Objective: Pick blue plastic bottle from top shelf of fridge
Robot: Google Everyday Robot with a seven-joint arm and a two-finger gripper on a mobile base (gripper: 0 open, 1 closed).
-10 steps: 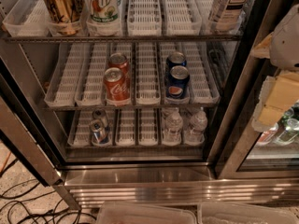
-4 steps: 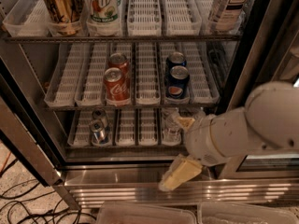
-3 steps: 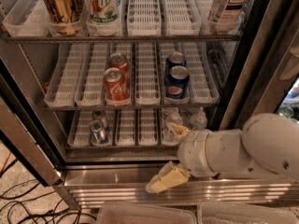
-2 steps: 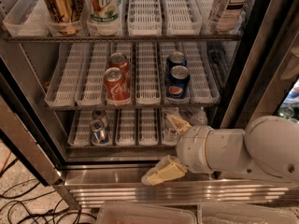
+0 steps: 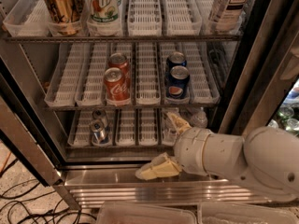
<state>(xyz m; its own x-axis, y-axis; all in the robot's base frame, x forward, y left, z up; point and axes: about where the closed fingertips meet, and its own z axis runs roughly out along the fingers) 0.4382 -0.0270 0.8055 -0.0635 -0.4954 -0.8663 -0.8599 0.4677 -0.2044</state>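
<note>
The tea bottle (image 5: 228, 3) stands at the right end of the top shelf (image 5: 140, 38); only its lower body and white-and-dark "TEA" label show, the cap is cut off by the frame's top. My gripper (image 5: 157, 145) is far below it, in front of the bottom rack of the fridge (image 5: 29, 143). It is open and empty. One cream finger (image 5: 156, 168) lies over the steel sill, the other (image 5: 178, 122) points up at the bottom rack. My thick white arm (image 5: 238, 157) comes in from the lower right.
A gold can (image 5: 59, 3) and a 7UP bottle (image 5: 104, 3) stand on the top shelf at left. Red cola cans (image 5: 115, 81) and blue cola cans (image 5: 177, 76) stand on the middle rack. Small cans (image 5: 98, 125) and water bottles (image 5: 198, 118) sit on the bottom rack. Cables (image 5: 18, 204) lie on the floor.
My arm has swung in from the right edge and moved left, low in front of the bottom rack. The drinks have not moved.
</note>
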